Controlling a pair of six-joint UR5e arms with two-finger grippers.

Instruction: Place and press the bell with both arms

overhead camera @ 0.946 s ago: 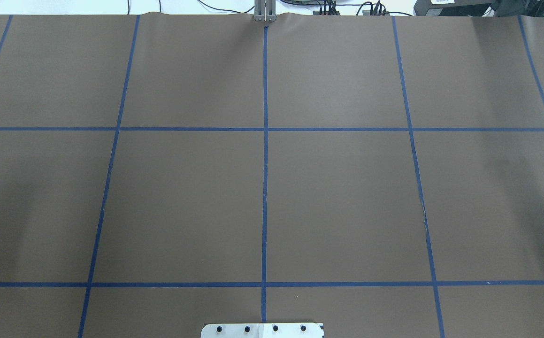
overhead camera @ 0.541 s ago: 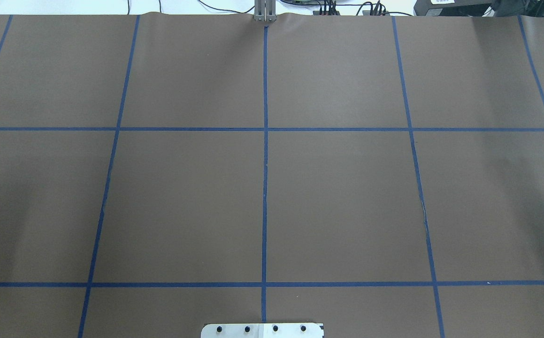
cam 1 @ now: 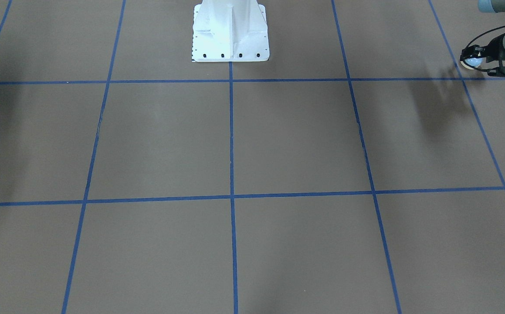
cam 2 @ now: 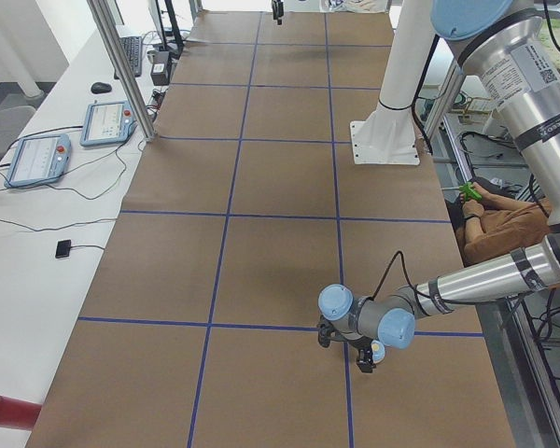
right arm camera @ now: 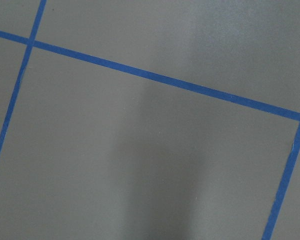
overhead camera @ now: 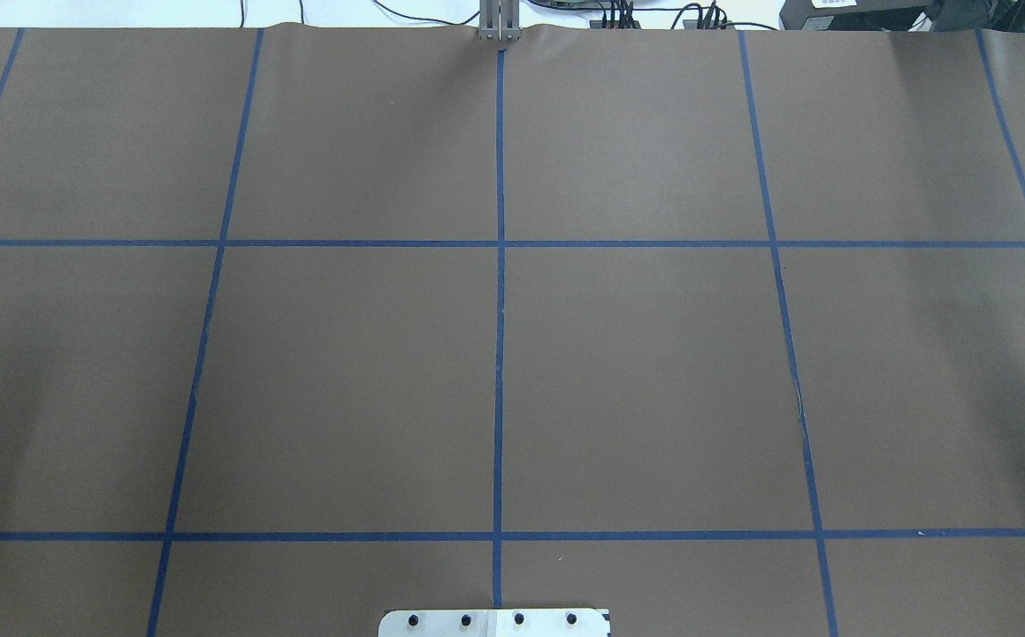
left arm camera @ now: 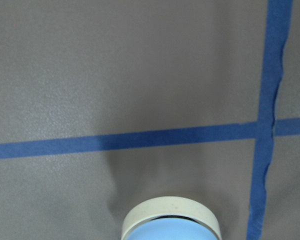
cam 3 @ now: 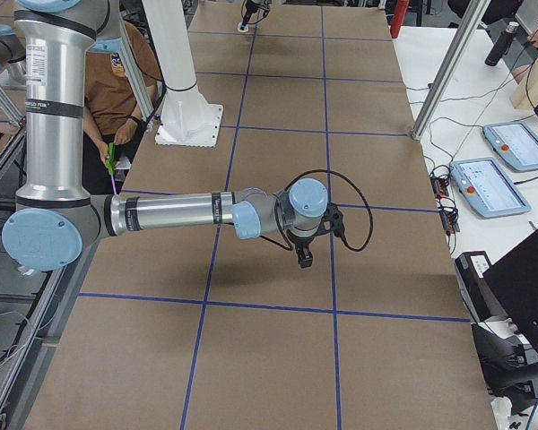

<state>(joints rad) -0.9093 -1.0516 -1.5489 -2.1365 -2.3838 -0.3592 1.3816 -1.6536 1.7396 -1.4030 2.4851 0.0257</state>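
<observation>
The bell (cam 1: 472, 62), light-blue with a cream ring, sits between the fingers of my left gripper (cam 1: 469, 58) at the top right of the front-facing view, on the table by a blue tape line. The left wrist view shows its cream ring and blue dome (left arm camera: 171, 226) at the bottom edge. In the exterior left view the left gripper (cam 2: 365, 357) is open around the bell (cam 2: 378, 352) on the mat. My right gripper (cam 3: 302, 260) hangs over the mat near a tape crossing. It is open.
The brown mat (overhead camera: 654, 380) carries a grid of blue tape lines (overhead camera: 500, 265). The white pedestal (cam 1: 229, 30) stands at the robot's side. Tablets (cam 2: 37, 157) and cables lie on the white table beside the mat. A seated person (cam 2: 499, 224) is by the robot.
</observation>
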